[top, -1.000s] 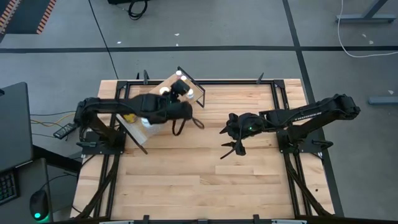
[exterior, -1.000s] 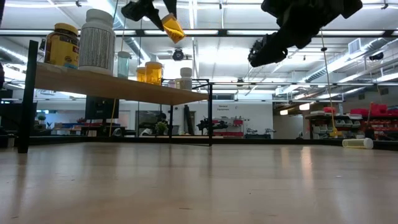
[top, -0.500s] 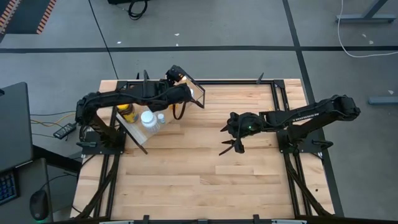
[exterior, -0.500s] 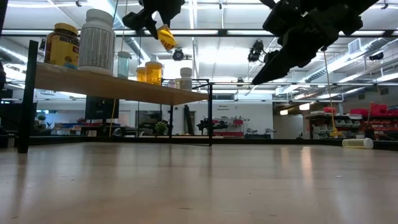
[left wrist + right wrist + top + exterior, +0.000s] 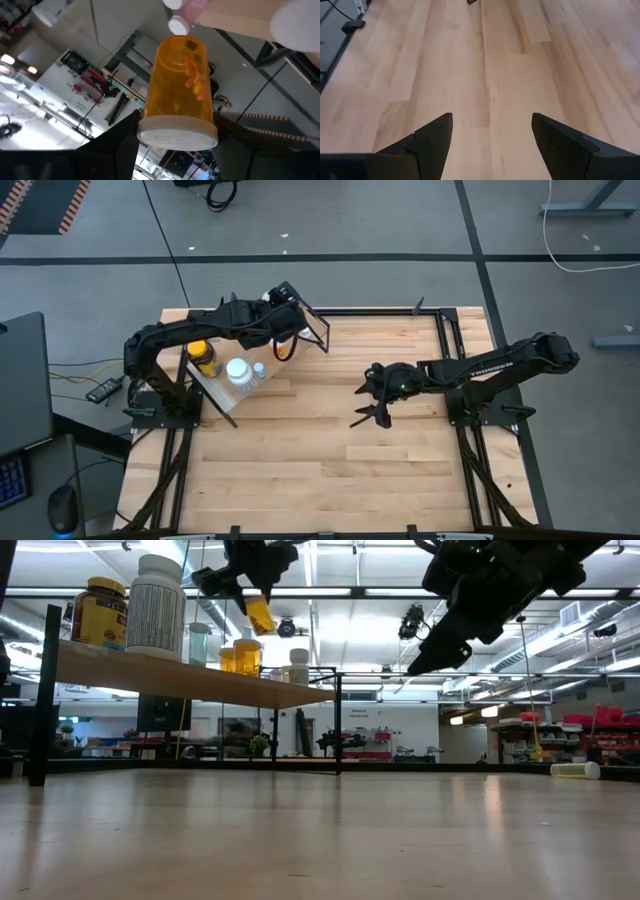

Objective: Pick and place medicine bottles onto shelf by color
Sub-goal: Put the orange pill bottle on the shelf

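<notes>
Over the worktop (image 5: 300, 470), the left tool (image 5: 281, 298) grips an orange vial (image 5: 177, 85) above the shelf (image 5: 180, 680); the right tool (image 5: 492, 135) hangs open, empty.

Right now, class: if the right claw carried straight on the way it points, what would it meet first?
The right claw stands open and empty, angled down at the bare butcher-block tabletop. Nothing lies between its fingers, so it would probably meet the wood first, though how far off is hard to judge.
</notes>
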You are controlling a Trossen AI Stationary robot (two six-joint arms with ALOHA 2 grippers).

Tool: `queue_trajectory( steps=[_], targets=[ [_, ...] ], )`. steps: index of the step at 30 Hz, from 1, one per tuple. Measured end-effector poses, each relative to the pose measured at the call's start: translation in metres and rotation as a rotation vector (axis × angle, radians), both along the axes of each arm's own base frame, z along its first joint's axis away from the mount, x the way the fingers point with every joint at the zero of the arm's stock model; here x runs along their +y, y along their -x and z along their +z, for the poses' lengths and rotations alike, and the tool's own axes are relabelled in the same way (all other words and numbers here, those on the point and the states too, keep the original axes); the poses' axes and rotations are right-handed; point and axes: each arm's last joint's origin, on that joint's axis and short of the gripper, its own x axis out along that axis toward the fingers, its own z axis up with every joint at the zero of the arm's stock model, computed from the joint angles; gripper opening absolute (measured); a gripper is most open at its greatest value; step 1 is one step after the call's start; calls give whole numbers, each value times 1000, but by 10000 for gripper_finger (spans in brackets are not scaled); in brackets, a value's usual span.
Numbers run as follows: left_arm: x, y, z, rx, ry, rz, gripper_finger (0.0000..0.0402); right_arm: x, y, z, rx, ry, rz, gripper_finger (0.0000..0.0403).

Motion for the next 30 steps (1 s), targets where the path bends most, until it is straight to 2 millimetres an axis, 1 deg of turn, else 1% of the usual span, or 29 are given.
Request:
queue_trajectory(
  steps=[5,9,12,18,21,26,30],
  targets=[
    [11,3,-1,102,28,-37,216,6,0,0,-3,2,-13,281],
    [15,4,-1,194,41,-90,218,10,1,0,-4,1,-52,281],
    [17,4,-1,228,41,-110,217,13,1,0,-6,-2,-74,281],
    [22,5,-3,218,106,-149,218,18,2,0,-12,-4,-131,281],
    [25,2,-7,235,123,-160,215,20,2,1,-20,-9,-152,281],
    [30,1,-14,258,188,-190,215,25,1,3,-41,-32,-149,281],
    [35,0,-18,234,236,-198,217,28,1,3,-52,-29,-144,281]
  ],
)
